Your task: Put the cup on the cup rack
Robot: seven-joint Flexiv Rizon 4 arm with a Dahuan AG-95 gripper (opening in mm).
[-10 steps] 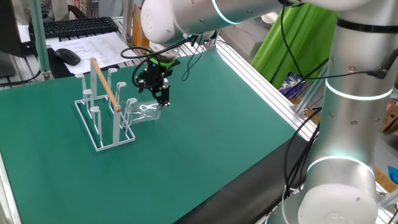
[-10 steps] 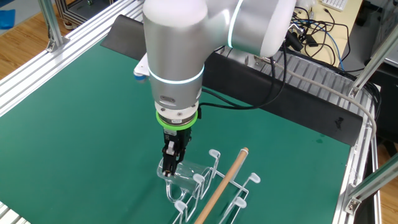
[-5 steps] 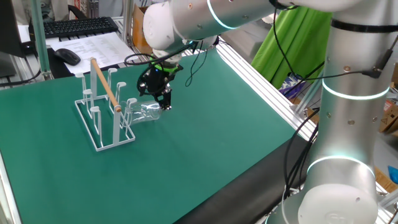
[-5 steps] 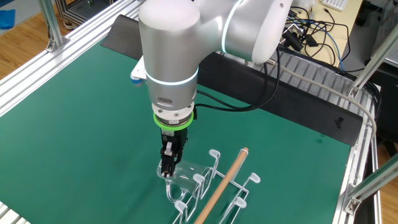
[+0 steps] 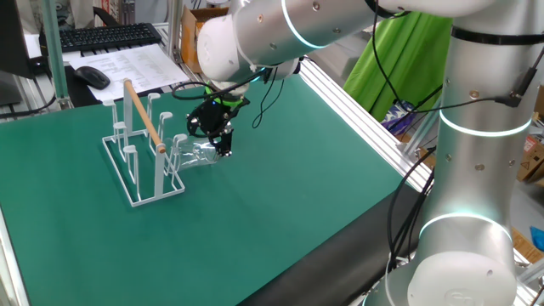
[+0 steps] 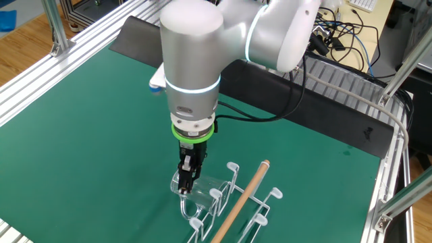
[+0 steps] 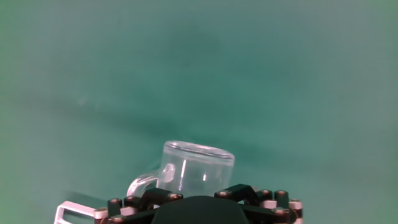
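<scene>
A green mat [image 5: 280, 195] covers the table, aluminium rails along its edges. The cup [image 5: 201, 154] lies beside the rack [image 5: 140, 161]; the gripper [image 5: 223, 151] hangs wide open above it.

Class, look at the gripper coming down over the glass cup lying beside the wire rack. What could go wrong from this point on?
1. The cup lies on its side on the mat, so closing fingers may roll it or slip on the smooth glass.
2. It lies right beside the cup rack; the descending gripper could knock the near pegs.
3. The clear glass is hard to make out against the green mat, so the grasp may land off-centre.
</scene>
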